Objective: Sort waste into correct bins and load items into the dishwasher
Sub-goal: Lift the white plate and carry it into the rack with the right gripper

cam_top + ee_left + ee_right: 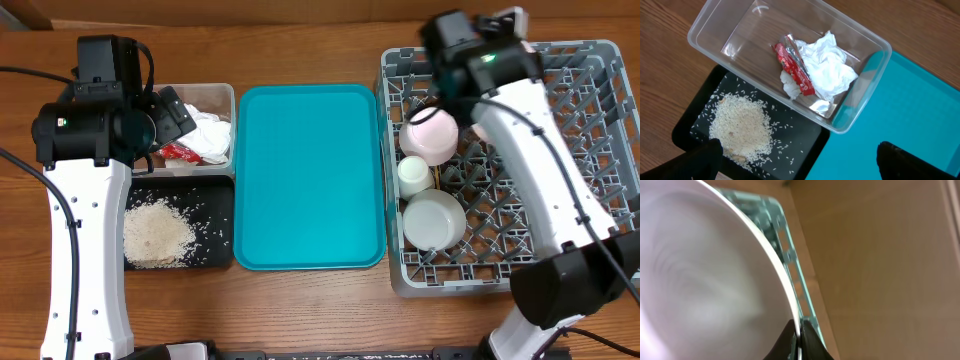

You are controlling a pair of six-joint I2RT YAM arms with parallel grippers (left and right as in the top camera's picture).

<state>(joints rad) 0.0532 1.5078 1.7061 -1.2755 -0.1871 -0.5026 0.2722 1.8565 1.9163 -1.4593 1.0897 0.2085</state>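
Nearest the arms' bases, a heap of loose white rice grains (pixel 157 238) lies in the black rectangular plastic tray (pixel 222 200) (a few stray grains are scattered round it). Level with it, across the flat teal tray (pixel 310 175), a whitish round bowl (pixel 433 220) sits in the near left part of the large square grey plastic dish rack (pixel 590 110), with a small white cup (pixel 415 175) just beyond it. Farther back on the wooden worktop (pixel 300 50), the clear rectangular plastic tub (pixel 715 30) stands just beside the black tray and holds crumpled white paper tissue (pixel 830 67) and a crinkled red wrapper (pixel 792 67). The left gripper (pixel 795 160) hangs above, jaws spread wide and empty. Over the rack's far part, the right gripper (pixel 799 341) has its jaws clenched on the rim of the round pale pink plate (pixel 700 280).
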